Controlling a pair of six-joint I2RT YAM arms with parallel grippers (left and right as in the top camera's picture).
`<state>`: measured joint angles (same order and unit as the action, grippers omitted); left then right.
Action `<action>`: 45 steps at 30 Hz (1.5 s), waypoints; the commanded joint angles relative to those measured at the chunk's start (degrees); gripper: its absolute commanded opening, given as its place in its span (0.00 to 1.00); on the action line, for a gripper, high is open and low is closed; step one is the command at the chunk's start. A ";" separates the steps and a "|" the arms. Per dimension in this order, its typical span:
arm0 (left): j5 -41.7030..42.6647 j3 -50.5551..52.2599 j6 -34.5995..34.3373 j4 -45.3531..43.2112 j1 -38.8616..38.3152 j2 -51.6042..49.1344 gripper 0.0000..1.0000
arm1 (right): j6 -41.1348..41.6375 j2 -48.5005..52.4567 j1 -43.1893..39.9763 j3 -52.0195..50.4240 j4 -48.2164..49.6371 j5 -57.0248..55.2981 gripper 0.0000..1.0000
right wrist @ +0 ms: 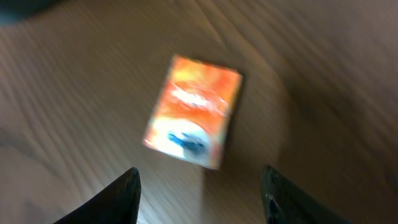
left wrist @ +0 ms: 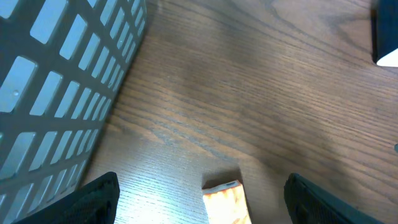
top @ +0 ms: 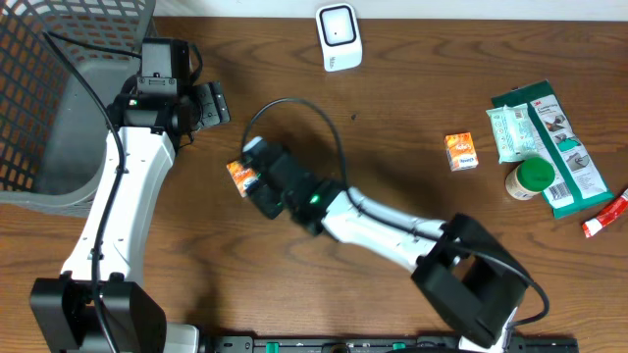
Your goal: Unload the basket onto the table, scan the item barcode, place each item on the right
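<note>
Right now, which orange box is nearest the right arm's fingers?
The orange box left of centre, lying just ahead of the right fingers; the other orange box sits far off, beside the green packet.

white arm shells (top: 118,186), black joints (top: 162,74), looping black cable (top: 294,100), green glow (top: 316,199), perhaps an led

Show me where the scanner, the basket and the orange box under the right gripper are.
Scanner (top: 338,36), overhead view, middle of its white face.
Basket (top: 25,98), overhead view, on its mesh wall.
Orange box (right wrist: 193,112), right wrist view, centre of its printed face.
</note>
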<state>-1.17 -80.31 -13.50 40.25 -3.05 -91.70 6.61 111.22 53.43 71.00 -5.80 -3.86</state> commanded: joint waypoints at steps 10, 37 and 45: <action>0.48 -1.46 -0.46 0.02 0.15 1.11 0.86 | -8.85 8.83 10.08 0.02 15.06 -21.20 0.57; 0.48 -1.46 -0.46 0.02 0.13 1.11 0.86 | -7.52 13.29 6.27 0.02 14.82 -28.72 0.64; 0.48 -1.46 -0.46 0.02 0.13 1.11 0.86 | -0.79 8.28 5.81 0.02 2.34 -44.48 0.66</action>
<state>-1.17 -80.31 -13.50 40.25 -3.05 -91.70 0.40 122.89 59.96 71.09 -0.82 -42.22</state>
